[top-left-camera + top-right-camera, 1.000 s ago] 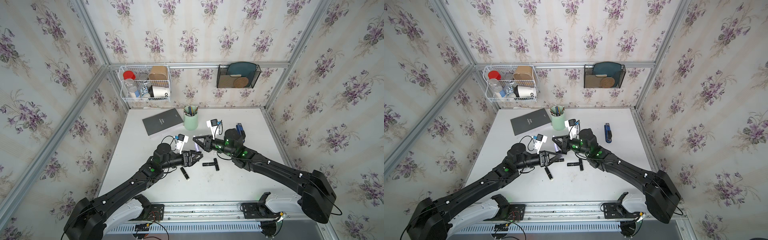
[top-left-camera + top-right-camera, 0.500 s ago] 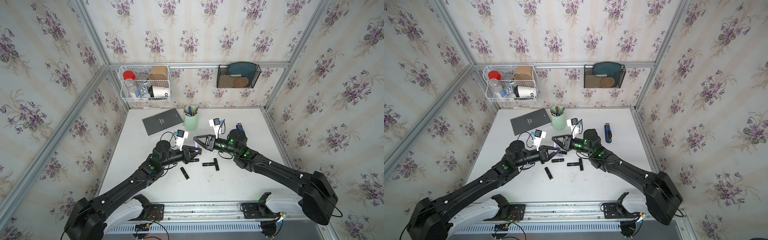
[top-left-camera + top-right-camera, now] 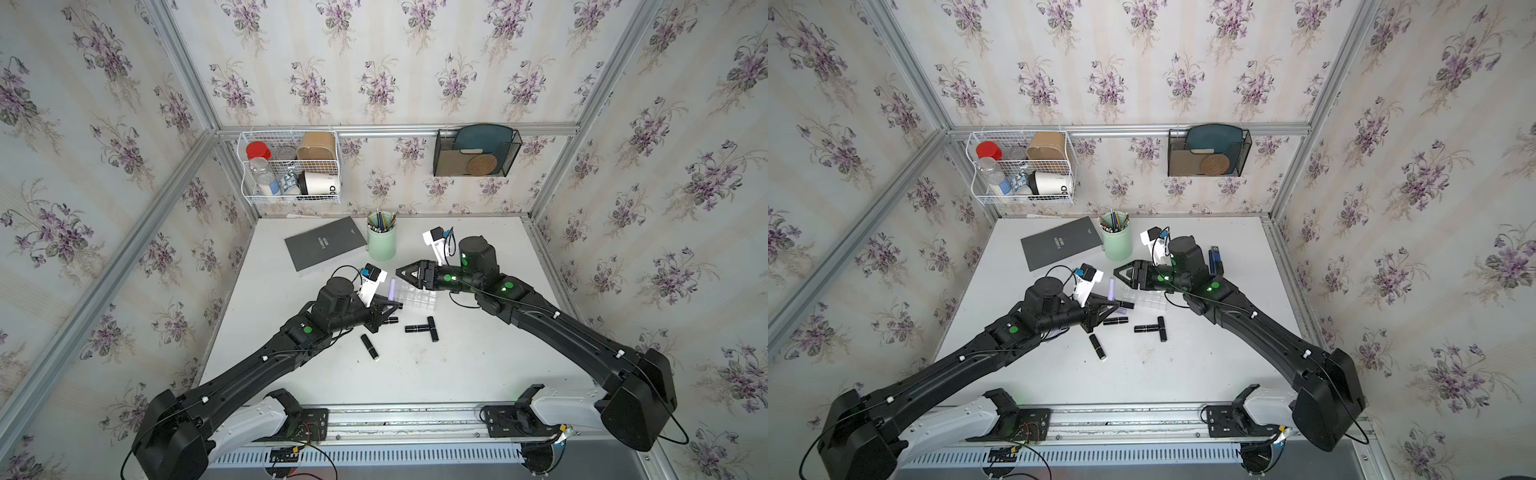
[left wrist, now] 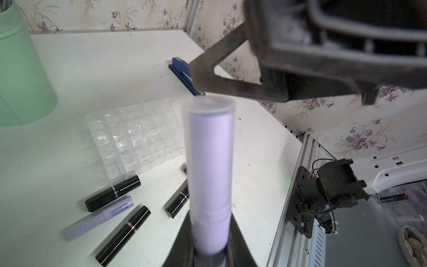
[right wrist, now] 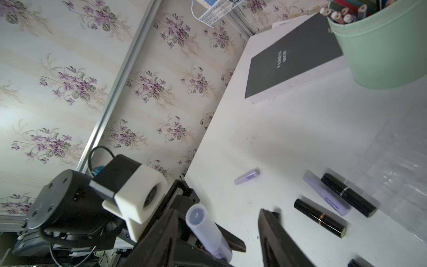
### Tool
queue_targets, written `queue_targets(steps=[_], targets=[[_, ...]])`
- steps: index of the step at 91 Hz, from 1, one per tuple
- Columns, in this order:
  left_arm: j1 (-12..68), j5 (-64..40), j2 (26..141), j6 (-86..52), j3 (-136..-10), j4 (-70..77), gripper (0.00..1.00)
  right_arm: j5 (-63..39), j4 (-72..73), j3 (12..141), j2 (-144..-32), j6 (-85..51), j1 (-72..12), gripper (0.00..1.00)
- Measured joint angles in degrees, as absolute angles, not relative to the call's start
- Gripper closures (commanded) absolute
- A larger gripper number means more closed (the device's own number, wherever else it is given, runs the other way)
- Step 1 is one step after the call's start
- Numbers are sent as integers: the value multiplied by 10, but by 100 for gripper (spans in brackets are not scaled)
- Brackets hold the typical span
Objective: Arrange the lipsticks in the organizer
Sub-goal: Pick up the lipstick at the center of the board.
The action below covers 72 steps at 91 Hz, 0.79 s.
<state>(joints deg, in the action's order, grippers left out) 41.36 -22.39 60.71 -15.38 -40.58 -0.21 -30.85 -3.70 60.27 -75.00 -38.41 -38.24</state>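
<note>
lilac lipstick (image 3: 392, 289) clamped by one end in the left gripper (image 3: 394, 306), poking up just beside the clear organizer (image 3: 417, 297) (cells all seemingly empty). right gripper (image 3: 399, 272) near the tube's free end, jaws apart, gripping nothing. black lipsticks (image 3: 417, 328) loose on the table (image 3: 457, 365), near the organizer. looks like a hand-to-hand pass of this one tube. calls next for closing the right gripper on the free end, then letting go with the left.

Bright even light, soft shadows — wrist views blurred, perhaps motion.
</note>
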Motion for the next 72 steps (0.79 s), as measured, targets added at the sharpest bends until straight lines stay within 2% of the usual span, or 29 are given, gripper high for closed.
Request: queue_targets(steps=[11, 31, 55, 64, 72], targets=[[419, -223, 614, -145, -408, -7, 100, -313, -61, 609, -763, -371, -394, 48], [425, -215, 624, -136, -415, -16, 100, -324, -69, 617, -778, -369, -402, 67], [427, -201, 624, -137, -415, -32, 100, -316, -74, 625, -794, -369, -405, 77], [427, -191, 624, -137, -415, -32, 100, -307, -74, 624, -798, -372, -405, 76], [427, -186, 624, -137, -416, -33, 100, -303, -70, 623, -800, -380, -405, 62]])
